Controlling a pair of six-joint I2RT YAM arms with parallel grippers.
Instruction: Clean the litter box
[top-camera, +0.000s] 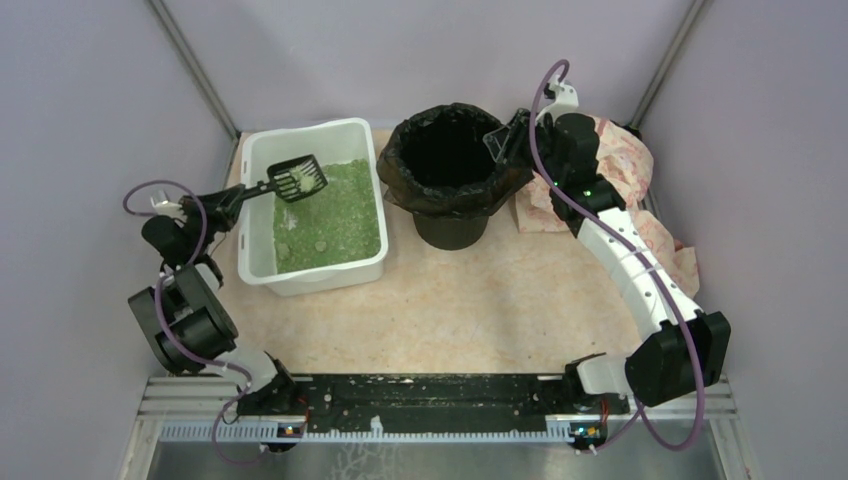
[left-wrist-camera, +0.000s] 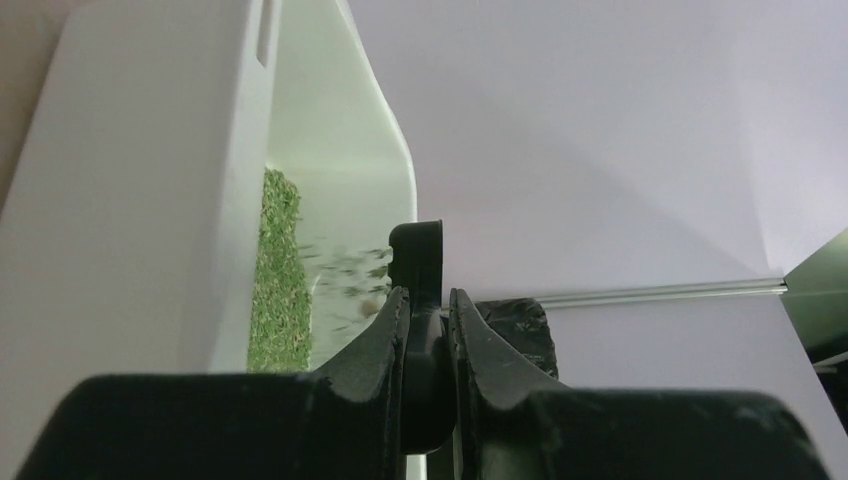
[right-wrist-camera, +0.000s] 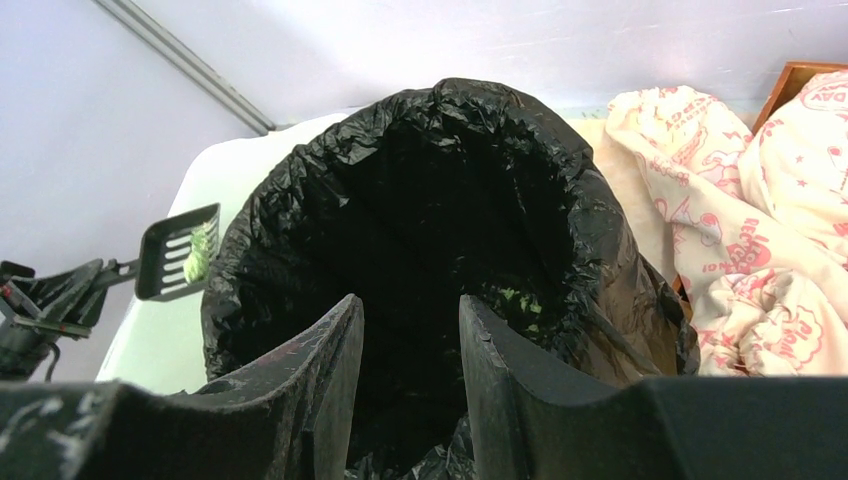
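Observation:
The white litter box (top-camera: 262, 262) with green litter (top-camera: 335, 215) sits at the back left. My left gripper (top-camera: 225, 200) is shut on the handle of a black slotted scoop (top-camera: 298, 178). The scoop is held above the litter at the box's back left, with green litter in it. In the left wrist view the left gripper (left-wrist-camera: 428, 295) clamps the scoop handle (left-wrist-camera: 420, 250) beside the box wall (left-wrist-camera: 150, 150), and litter (left-wrist-camera: 280, 280) lies inside. My right gripper (top-camera: 505, 140) is open at the right rim of the black-bagged bin (top-camera: 400, 170). In the right wrist view the right gripper (right-wrist-camera: 410, 300) straddles the bag's near edge.
The bin (right-wrist-camera: 300, 200) stands just right of the litter box (right-wrist-camera: 160, 340). The scoop (right-wrist-camera: 175, 255) shows left of it. A pink-printed cloth (top-camera: 625, 165) lies bunched at the back right, also in the right wrist view (right-wrist-camera: 760, 250). Purple walls enclose the table.

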